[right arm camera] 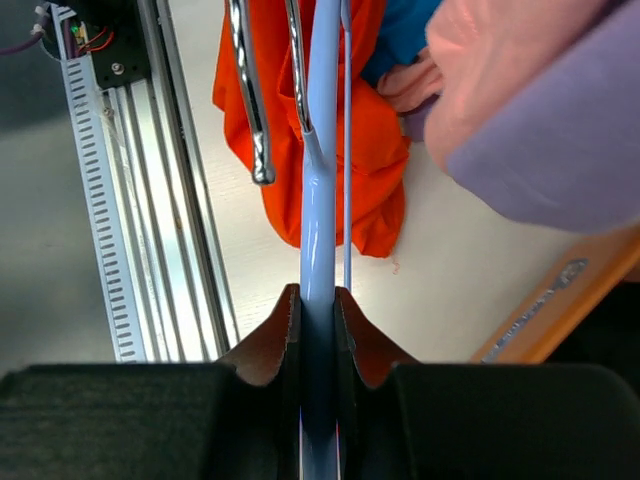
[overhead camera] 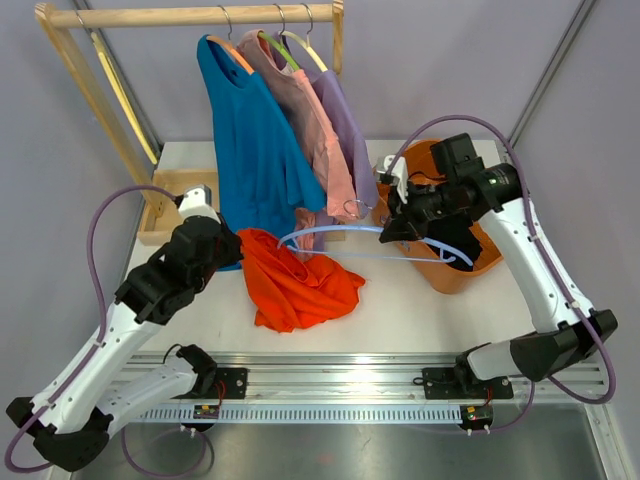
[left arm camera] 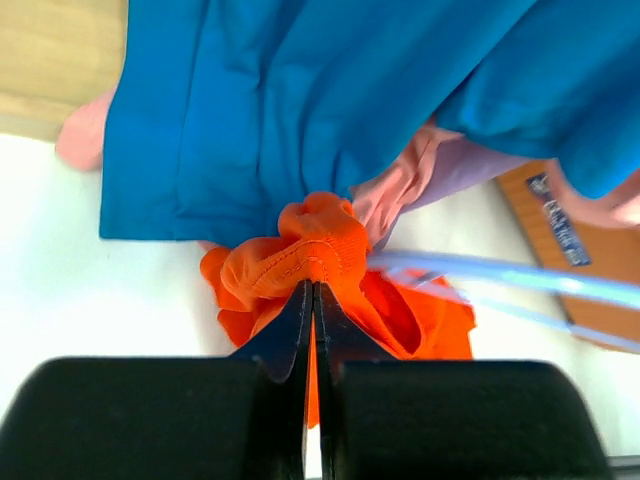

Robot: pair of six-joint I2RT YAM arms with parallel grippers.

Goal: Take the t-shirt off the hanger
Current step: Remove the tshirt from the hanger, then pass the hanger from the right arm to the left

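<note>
White table (overhead camera: 420,310) beneath wooden rack (overhead camera: 200,15); orange t-shirt (overhead camera: 295,285) pinched by left fingers (left arm camera: 292,332), pale-blue hanger (overhead camera: 330,229) clamped in right fingers (right arm camera: 272,350)

This is a robot lab test cell. A white counter (overhead camera: 420,320) is boxed in by bare grey panels (overhead camera: 450,60). Two robot arms (overhead camera: 150,290) are bolted to a slotted metal rail (overhead camera: 340,378) along the counter's near edge, with purple cables (overhead camera: 91,250) looping above it. A small wooden rack (overhead camera: 190,15) of shirts (overhead camera: 250,150) stands at the counter's far edge.
</note>
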